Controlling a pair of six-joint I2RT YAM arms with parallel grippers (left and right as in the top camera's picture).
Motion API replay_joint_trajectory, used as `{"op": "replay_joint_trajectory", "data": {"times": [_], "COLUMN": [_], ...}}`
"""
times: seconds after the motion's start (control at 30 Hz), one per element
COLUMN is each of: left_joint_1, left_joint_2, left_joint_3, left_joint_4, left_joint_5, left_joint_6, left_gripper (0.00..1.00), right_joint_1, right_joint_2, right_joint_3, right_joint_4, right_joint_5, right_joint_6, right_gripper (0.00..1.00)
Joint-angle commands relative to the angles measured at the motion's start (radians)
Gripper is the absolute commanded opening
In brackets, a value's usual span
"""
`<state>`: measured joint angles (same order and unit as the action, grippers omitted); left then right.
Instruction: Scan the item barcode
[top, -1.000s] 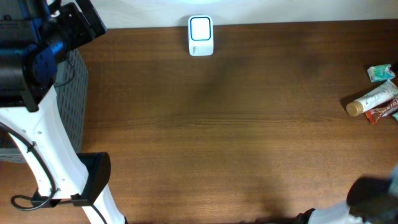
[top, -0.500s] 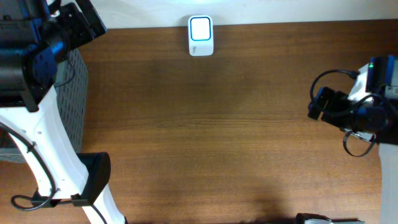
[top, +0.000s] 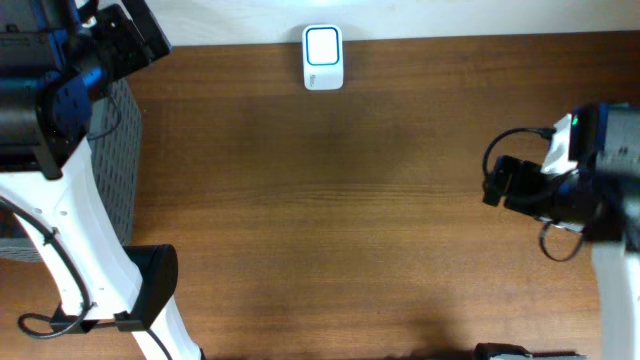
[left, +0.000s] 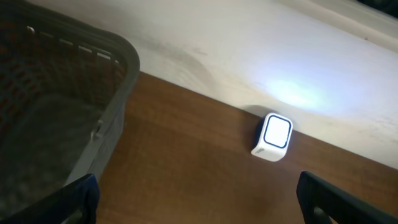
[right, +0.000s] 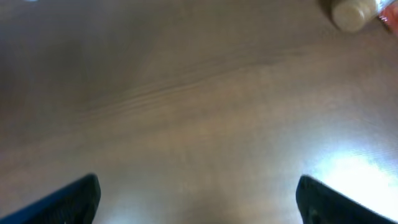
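Observation:
The white scanner with its lit blue-edged window stands at the table's far edge, and shows in the left wrist view too. My left gripper hangs open high over the table's left end, nothing between its fingers. My right gripper is open above bare wood at the right side; in the overhead view it is the dark shape. Of the items, only a tube's tan cap and a red wrapper corner show, at the right wrist view's top right. The right arm hides them from overhead.
A grey woven basket stands on the table's left end, also seen below the left gripper. The left arm's white base and cables fill the lower left.
The right arm has swung in from the lower right, now covers the items at the right edge, and has edged left. The left arm has not moved.

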<state>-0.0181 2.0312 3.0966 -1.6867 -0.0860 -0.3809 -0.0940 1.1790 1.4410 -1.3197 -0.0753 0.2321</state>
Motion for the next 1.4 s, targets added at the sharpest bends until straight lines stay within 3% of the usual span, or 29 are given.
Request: {"op": "replay_joint_trajectory", "data": {"times": [0.0, 0.07, 0.23, 0.47, 0.73, 0.97, 1.2, 1.27, 1.37], "left_joint_1": [0.002, 0.002, 0.002, 0.002, 0.002, 0.002, 0.002, 0.002, 0.002], "left_joint_2": [-0.003, -0.003, -0.003, -0.003, -0.003, -0.003, -0.003, -0.003, -0.003], "left_joint_3": [0.000, 0.000, 0.000, 0.000, 0.000, 0.000, 0.000, 0.000, 0.000], "left_joint_4": [-0.001, -0.001, -0.001, -0.001, -0.001, -0.001, -0.001, -0.001, -0.001], "left_joint_5": [-0.001, 0.000, 0.000, -0.001, 0.000, -0.001, -0.001, -0.001, -0.001], "left_joint_6": [0.016, 0.016, 0.016, 0.016, 0.016, 0.016, 0.016, 0.016, 0.016], "left_gripper": [0.99, 0.99, 0.99, 0.99, 0.99, 0.99, 0.99, 0.99, 0.99], "right_joint_1": [0.108, 0.172, 0.177, 0.177, 0.177, 0.164, 0.164, 0.164, 0.164], "right_joint_2": [-0.188, -0.324, -0.708, -0.966, -1.107, -1.176, -1.176, -1.176, -1.176], "right_joint_3": [-0.226, -0.406, -0.815, -1.173, -1.293, -1.435, -1.435, -1.435, -1.435], "right_joint_4": [0.239, 0.405, 0.706, 1.057, 1.216, 1.442, 1.332, 1.236, 1.241], "right_joint_5": [0.000, 0.000, -0.003, 0.000, 0.008, 0.027, 0.062, 0.126, 0.132], "right_joint_6": [-0.135, -0.174, -0.177, -0.191, -0.303, -0.303, -0.294, -0.192, -0.175], "right_gripper": [0.99, 0.99, 0.99, 0.99, 0.99, 0.99, 0.99, 0.99, 0.99]}}
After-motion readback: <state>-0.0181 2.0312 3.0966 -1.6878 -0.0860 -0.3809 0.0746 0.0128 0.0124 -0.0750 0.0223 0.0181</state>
